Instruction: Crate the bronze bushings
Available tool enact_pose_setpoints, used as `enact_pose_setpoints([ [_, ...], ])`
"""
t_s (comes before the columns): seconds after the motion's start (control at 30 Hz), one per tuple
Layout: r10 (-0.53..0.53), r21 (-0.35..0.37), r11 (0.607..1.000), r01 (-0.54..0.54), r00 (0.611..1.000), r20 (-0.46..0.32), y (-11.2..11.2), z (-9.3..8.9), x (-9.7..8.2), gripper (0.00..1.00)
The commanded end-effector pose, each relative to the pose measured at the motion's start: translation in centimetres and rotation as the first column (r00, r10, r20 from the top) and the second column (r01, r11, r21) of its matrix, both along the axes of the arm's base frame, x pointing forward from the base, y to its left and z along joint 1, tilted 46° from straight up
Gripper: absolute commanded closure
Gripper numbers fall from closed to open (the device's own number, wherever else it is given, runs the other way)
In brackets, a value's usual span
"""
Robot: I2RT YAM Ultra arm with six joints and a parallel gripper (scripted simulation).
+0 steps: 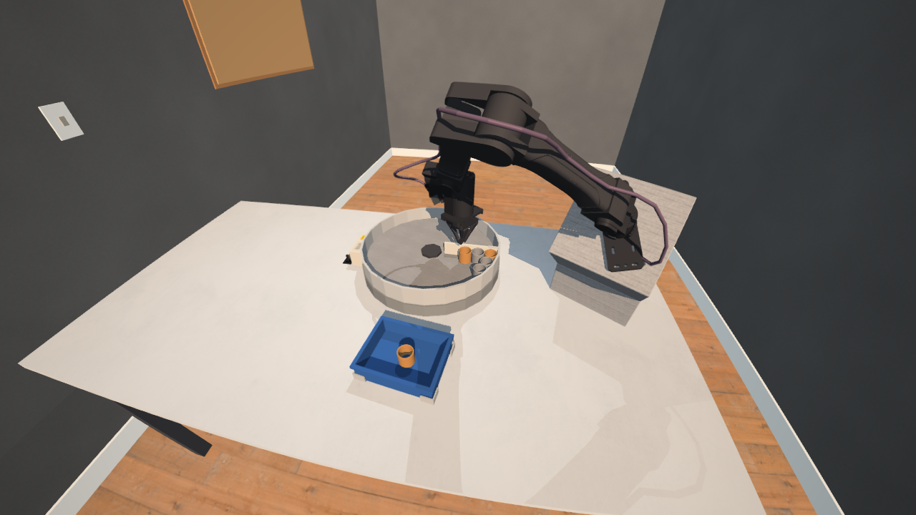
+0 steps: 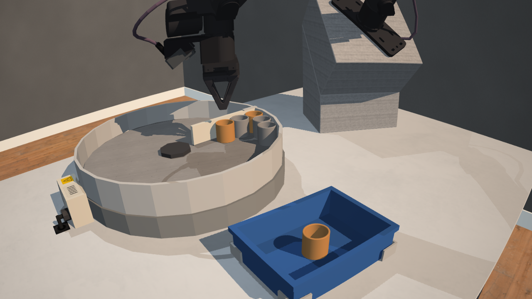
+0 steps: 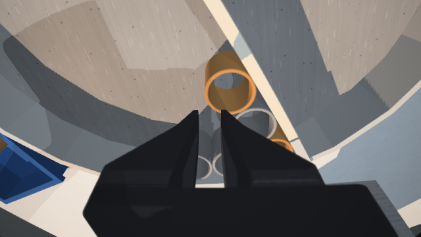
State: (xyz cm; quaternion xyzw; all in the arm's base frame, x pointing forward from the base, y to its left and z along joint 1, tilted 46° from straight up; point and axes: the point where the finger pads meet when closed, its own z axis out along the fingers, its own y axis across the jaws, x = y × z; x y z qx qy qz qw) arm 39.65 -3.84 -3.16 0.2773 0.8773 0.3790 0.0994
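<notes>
The round, walled turntable [image 1: 409, 296] [image 2: 149, 199] holds two bronze bushings. One bronze bushing [image 1: 464, 256] [image 2: 225, 132] [image 3: 220, 62] stands upright against the cream divider [image 2: 200, 134] [image 3: 263, 76]. Another bronze bushing [image 1: 489, 254] [image 2: 251, 126] stands farther out, partly hidden. A steel bushing [image 2: 241, 128] stands between them; two more steel bushings [image 2: 266, 135] [image 2: 260, 121] are by the outer wall. The blue crate [image 2: 357, 262] [image 3: 20, 171] holds an upright bronze bushing [image 1: 406, 359] [image 2: 315, 244]. My gripper [image 1: 460, 242] [image 2: 222, 109] [image 3: 209, 118] is shut on nothing, a narrow gap between its tips, above the bushings.
A dark hub [image 1: 431, 250] [image 2: 174, 150] rises from the turntable's middle. A small cream control box [image 1: 356, 257] [image 2: 78, 206] stands against the turntable's outer left side. The arm's block pedestal [image 2: 357, 116] stands on the table's right side.
</notes>
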Motion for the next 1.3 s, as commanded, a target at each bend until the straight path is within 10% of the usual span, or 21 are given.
enact_pose_setpoints([
  [0.0, -0.012, 0.001, 1.0, 0.012, 1.0, 0.004, -0.2, 0.65, -0.45, 0.85],
  [1.27, -0.012, -0.007, 1.0, 0.012, 1.0, 0.021, -0.4, 0.64, -0.35, 0.85],
])
